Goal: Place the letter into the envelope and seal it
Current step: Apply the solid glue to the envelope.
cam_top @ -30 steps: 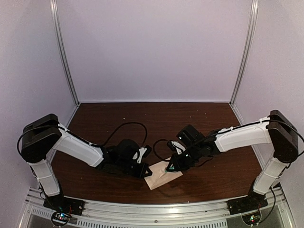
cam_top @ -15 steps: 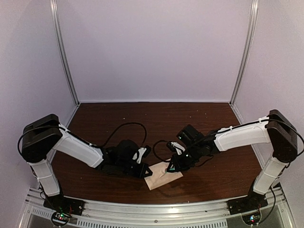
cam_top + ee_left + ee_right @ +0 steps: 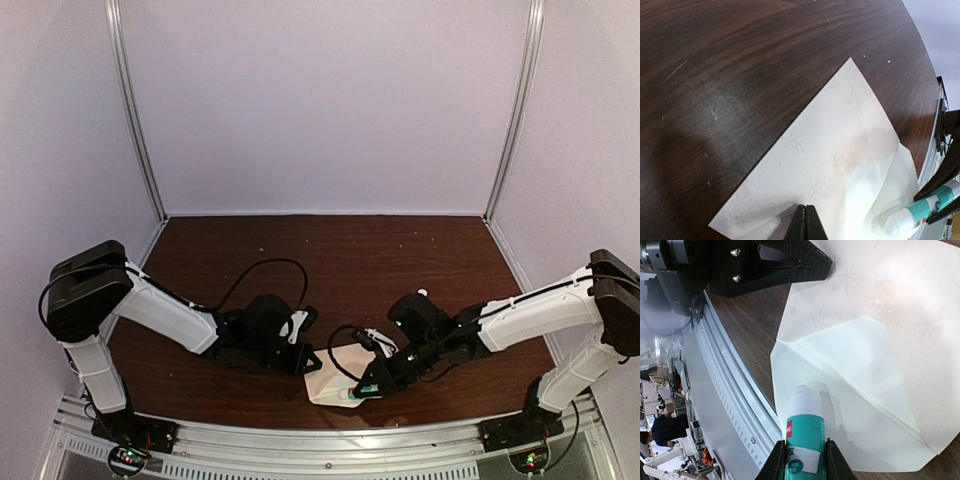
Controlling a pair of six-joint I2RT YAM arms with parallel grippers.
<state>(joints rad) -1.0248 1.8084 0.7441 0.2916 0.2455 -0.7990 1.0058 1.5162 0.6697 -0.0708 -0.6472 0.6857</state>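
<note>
Pale beige-pink paper: the envelope lies flat on the dark wood table, and every position below is given relative to it.

1. Envelope. Its pointed flap is folded open and lies flat, showing a lighter, ivory inner face. The flap sits on the side of the envelope that faces the metal rail at the table's near edge. The envelope body shows faint creases and one bare corner pointing away from my arm bases.

2. Left gripper. My fingers are pressed together with no gap between them. Their tips meet the envelope at its left edge, on the body and clear of the flap. The right wrist view shows the same black fingers ending at that paper edge. I cannot tell whether they bear down on the paper or merely touch it.

3. Right gripper. My jaws are pinched on a glue stick, a teal tube with a white label and a white end. I hold it by its rear half. The white end points onto the open flap, close to the flap's outer border; contact with the paper cannot be confirmed. From the left wrist view the glue stick lies over the lower part of the flap.
</note>
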